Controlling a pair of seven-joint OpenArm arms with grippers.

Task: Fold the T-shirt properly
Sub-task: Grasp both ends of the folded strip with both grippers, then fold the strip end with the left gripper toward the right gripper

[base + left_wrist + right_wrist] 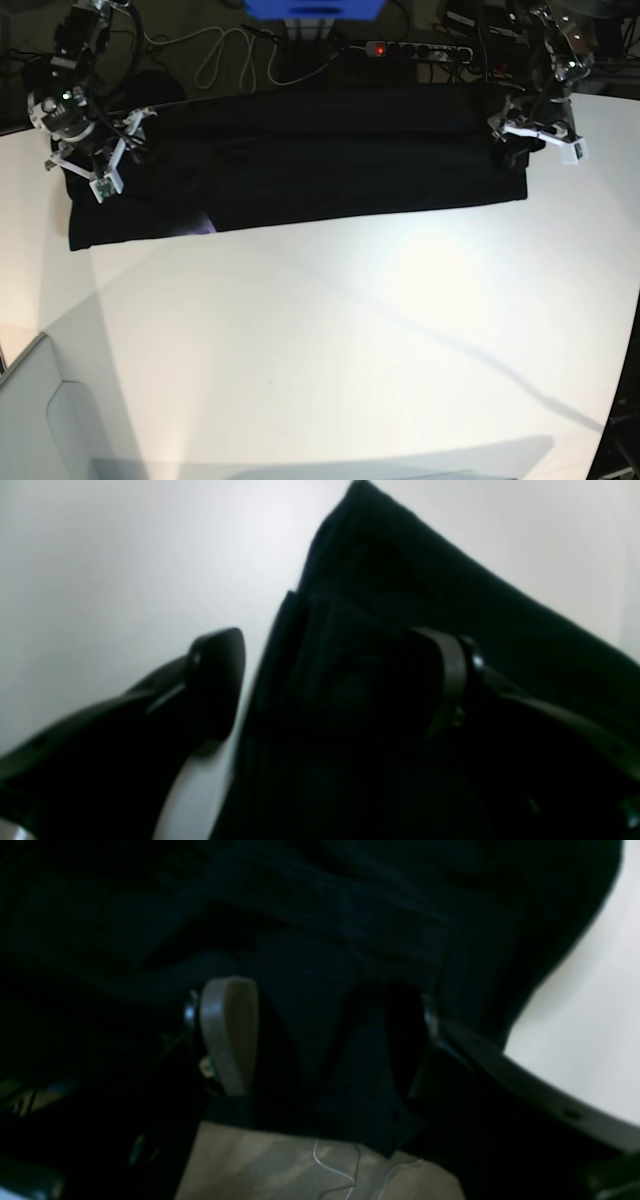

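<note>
The black T-shirt [300,160] lies folded into a long band across the far part of the white table [350,330]. A small purple patch shows at its near left edge. My left gripper [535,135] is at the band's right end. In the left wrist view it [330,645] is open, with one finger over bare table and the other over the cloth [400,580]. My right gripper [95,165] is at the band's left end. Its fingers [227,1035] stand apart in the right wrist view, so it [320,1010] is open, with dark cloth [325,915] between and behind them.
Behind the table's far edge lie a power strip [415,48] with a red light, grey cables [230,50] and a blue object [312,8]. Floor and thin white wires [340,1165] show below the right gripper. A lower white panel [30,400] adjoins the near left corner.
</note>
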